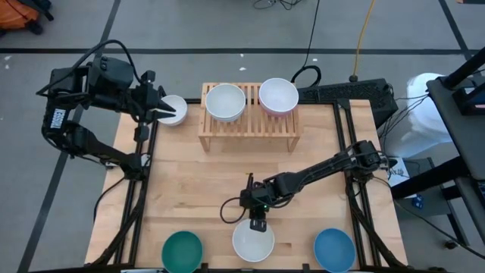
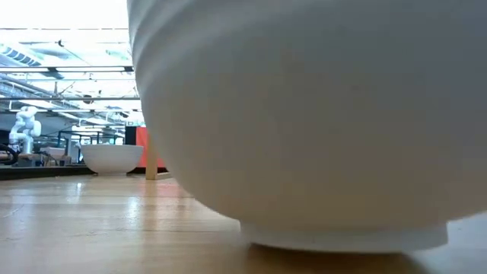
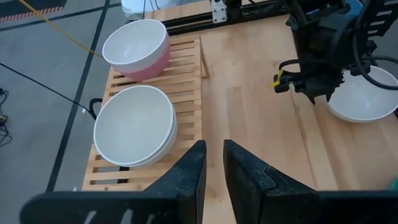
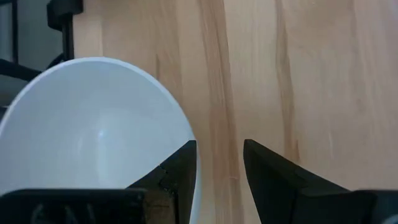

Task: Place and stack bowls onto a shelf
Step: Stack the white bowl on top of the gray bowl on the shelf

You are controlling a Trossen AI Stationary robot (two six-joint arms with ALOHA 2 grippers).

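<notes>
Here the right gripper (image 1: 258, 223) hangs at the far rim of a white bowl (image 1: 253, 241) by the table's (image 1: 197, 189) near edge, its fingers spread with the rim between them, one inside, one outside, not clamped. The teal bowl (image 1: 183, 252) and blue bowl (image 1: 334, 249) flank it along that edge. On the shelf (image 1: 248, 130) by the far edge sit white bowls (image 1: 225, 102) and a white bowl nested in the pink bowl (image 3: 149, 67). The left gripper (image 1: 162, 112), fingers slightly parted and empty, hovers beside another white bowl (image 1: 175, 111) at the far left corner.
</notes>
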